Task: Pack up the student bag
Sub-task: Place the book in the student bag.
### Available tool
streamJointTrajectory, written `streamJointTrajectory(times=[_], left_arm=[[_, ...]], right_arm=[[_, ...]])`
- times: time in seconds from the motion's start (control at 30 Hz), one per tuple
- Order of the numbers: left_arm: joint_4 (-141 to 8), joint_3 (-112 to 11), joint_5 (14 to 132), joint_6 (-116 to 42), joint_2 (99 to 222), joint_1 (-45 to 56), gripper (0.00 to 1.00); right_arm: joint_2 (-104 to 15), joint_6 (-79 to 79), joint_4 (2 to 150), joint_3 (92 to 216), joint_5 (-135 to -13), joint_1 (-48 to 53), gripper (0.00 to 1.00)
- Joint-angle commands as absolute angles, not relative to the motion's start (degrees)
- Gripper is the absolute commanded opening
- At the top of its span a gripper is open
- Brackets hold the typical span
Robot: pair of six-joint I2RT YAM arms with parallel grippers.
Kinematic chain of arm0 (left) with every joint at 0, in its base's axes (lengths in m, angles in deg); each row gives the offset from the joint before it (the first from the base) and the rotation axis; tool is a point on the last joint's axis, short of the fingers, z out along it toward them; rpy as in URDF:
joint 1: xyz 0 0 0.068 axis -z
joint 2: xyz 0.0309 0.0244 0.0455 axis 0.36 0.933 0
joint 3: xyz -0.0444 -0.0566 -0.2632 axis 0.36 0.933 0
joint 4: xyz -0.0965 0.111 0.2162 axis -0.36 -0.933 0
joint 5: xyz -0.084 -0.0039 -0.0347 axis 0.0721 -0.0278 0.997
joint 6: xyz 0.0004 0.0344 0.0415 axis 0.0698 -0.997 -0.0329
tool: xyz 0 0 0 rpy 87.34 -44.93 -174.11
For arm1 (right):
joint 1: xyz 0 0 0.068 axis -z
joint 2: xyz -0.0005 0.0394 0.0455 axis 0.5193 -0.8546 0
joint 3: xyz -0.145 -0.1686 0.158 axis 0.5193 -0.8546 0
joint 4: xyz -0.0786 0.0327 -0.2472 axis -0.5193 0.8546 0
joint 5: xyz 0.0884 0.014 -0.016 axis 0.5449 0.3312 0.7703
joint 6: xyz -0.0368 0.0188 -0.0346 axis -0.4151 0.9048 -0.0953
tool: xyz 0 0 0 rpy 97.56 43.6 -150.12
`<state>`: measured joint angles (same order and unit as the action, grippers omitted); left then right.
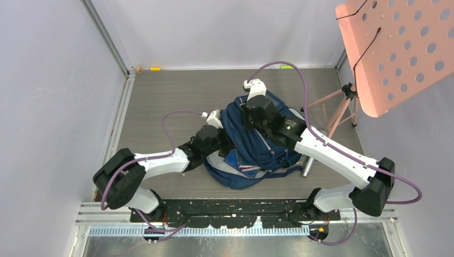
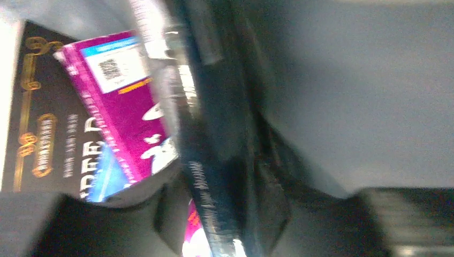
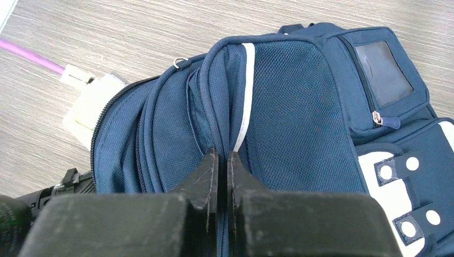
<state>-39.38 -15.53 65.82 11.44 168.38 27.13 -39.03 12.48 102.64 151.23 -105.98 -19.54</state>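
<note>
The student bag (image 1: 238, 126), navy with a white stripe, lies in a heap mid-table. My right gripper (image 1: 250, 127) is shut on a raised fold of the student bag (image 3: 300, 107) beside the stripe; in the right wrist view the gripper (image 3: 219, 155) has its jaws almost touching. My left gripper (image 1: 217, 140) reaches into the bag's left opening, where books (image 1: 241, 160) show. The left wrist view is blurred: a black book (image 2: 48, 107) with gold lettering, a magenta book (image 2: 123, 107) and a dark navy edge running between the left gripper (image 2: 251, 214) fingers. Whether they hold it is unclear.
A silver cylinder (image 1: 309, 167) lies right of the bag. A pink perforated board (image 1: 396, 48) on a tripod (image 1: 342, 104) overhangs the back right corner. A small yellow item (image 1: 155, 68) sits at the back wall. Pale walls enclose the table on both sides.
</note>
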Motion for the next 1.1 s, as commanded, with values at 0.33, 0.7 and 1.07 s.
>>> streamJointTrajectory(times=[0.33,0.7,1.07], left_arm=[[-77.69,-20.75,50.43,-14.38,147.24,26.98,0.9],[-88.81,-16.37,67.47,-17.22,143.07,9.11,0.99],[-70.59,-14.16,77.86,-12.21,154.07,8.08,0.96]], right_arm=[[-37.37,13.55,88.74,152.53,-106.11,-19.86,0.0],[-36.76,10.3,87.16,150.38,-101.28,-19.86,0.0],[-36.55,10.59,84.97,147.87,-98.53,-19.94,0.0]])
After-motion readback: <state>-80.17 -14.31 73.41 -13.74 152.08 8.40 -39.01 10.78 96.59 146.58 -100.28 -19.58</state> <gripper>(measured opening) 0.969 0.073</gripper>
